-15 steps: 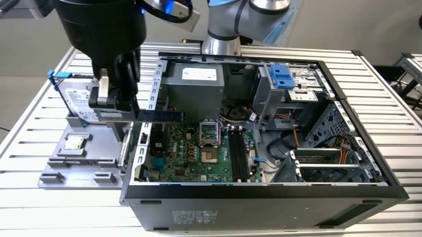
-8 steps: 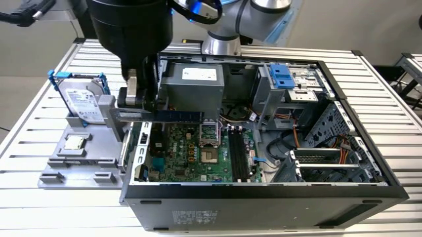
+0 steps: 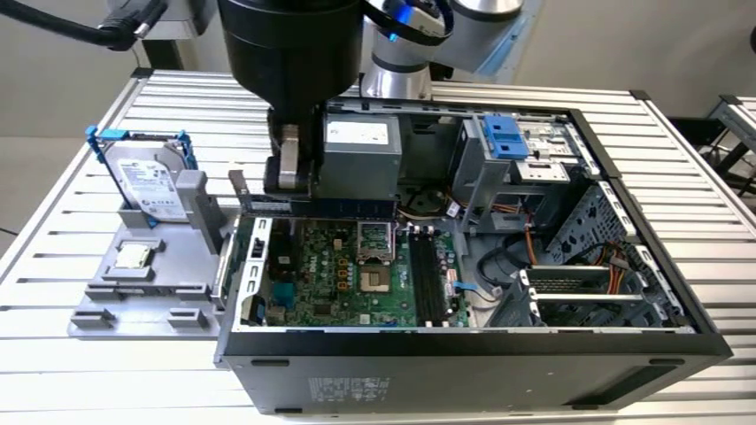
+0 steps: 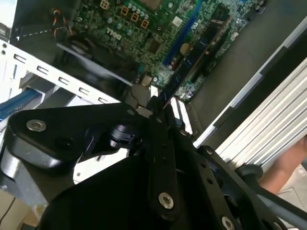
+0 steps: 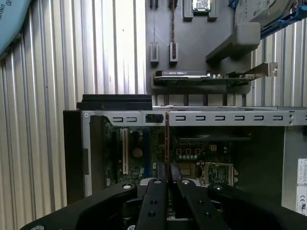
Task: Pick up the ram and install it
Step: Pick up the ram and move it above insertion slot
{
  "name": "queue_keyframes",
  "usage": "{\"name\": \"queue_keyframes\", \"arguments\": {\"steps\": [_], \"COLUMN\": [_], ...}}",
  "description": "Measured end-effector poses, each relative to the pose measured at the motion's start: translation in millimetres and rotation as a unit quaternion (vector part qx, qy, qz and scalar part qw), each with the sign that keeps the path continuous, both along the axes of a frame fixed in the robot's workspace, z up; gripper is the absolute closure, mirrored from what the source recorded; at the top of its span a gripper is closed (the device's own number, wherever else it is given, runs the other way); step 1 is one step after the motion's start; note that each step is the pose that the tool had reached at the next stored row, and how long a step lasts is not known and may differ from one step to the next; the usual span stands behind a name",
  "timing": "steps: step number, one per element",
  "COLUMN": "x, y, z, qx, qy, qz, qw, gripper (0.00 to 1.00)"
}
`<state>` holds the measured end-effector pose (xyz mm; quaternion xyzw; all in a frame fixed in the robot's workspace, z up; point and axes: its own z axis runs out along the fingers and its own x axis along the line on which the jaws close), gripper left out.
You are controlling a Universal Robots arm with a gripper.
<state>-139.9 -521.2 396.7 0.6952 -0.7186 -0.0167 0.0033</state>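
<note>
Firstly, exterior view. The open computer case [image 3: 473,354] lies on its side on the slatted worktop [image 3: 709,177], with the motherboard [image 3: 343,274] facing up. The arm [image 3: 289,44] reaches down at the far edge of the case. The pincer [image 3: 290,184] is closed on the ram [image 3: 343,206], gripping it partway along. The ram hangs level and on edge above the far edge of the motherboard, running left to right across the view. It is not seated: the black memory slots [image 3: 428,279] lie nearer the camera and run crosswise to it. At the exterior view's left of the case, a grey fixture [image 3: 130,297] rests on the worktop and carries a hard drive [image 3: 148,177] in a blue frame, standing upright.

Second wrist view. The fingers [image 4: 154,129] of the pincer [image 4: 160,103] clamp the ram [image 4: 196,52] partway along. The stick extends away from them over the green motherboard [image 4: 134,28]. Whether it touches the board cannot be told here.

First wrist view. The ram [image 5: 167,139] is seen edge-on as a thin line running out from the closed tips of the pincer [image 5: 168,181], over the case interior. Beyond the case rim [image 5: 216,117] lie the grey fixture [image 5: 192,38] and the hard drive [image 5: 261,12].
</note>
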Motion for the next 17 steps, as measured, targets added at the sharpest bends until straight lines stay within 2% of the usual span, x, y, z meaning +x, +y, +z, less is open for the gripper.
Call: {"name": "queue_keyframes", "arguments": {"steps": [17], "x": [49.7], "y": [1.1], "z": [0.0], "qx": [0.0000], "qy": [0.0000], "qz": [-0.012], "qw": [0.99993], "gripper": [1.00]}}
